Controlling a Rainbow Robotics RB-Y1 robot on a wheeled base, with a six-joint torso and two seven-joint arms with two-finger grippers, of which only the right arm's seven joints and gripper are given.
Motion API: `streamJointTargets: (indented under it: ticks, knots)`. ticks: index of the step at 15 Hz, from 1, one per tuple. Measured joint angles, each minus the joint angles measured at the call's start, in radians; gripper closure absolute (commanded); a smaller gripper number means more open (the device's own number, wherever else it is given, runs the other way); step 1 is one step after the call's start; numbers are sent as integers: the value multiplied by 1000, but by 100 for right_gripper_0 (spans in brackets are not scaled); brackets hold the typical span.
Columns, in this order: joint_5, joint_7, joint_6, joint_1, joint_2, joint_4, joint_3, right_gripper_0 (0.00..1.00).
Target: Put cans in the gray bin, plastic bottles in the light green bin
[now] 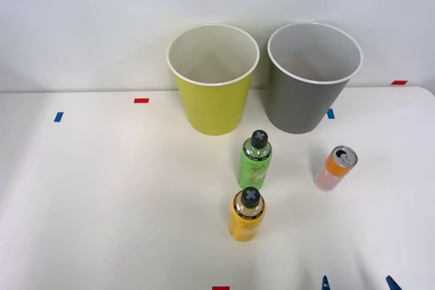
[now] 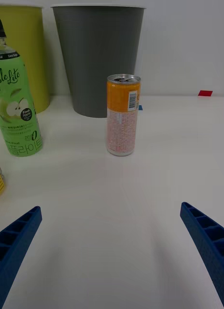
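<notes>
Left of the fingers, beyond the left blue tip: yellow-orange bottle (image 1: 247, 214) standing nearest on the white surface (image 1: 102, 195), green bottle (image 1: 255, 159) upright just behind it, both dark-capped, both untouched. Farther back on that side, light green bin (image 1: 213, 79), upright and nothing visible inside. Straight ahead, between the two fingers (image 2: 16, 241) but well beyond them: slim orange-and-pale can (image 2: 123, 114), upright, silver top and pull-tab up, barcode turned toward the right finger. Directly behind the can, gray bin (image 1: 313, 76), upright, likewise nothing visible inside. Right gripper (image 2: 112, 241) held low over the surface, fingers spread wide apart, nothing between them, tips seen at the near edge in the front view. Judged light and thin-walled, that can: stiff enough if full, easily dented if empty, smooth painted sides likely slippery against ribbed plastic. Best taken around the middle of the body, below the tapered shoulder, with a level, moderate squeeze; tall and narrow, so likely to tip if nudged by one finger first. Farther right, beyond the right finger, bare surface and a red tape mark (image 2: 204, 93) by the wall. No item in either bin yet; sorting judged at its start.
</notes>
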Motion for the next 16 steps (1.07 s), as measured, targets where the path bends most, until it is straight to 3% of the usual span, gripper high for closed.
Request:
streamJointTargets:
  ticks: [16]
  knots:
    - [0, 0, 0, 0, 0, 0, 0, 0]
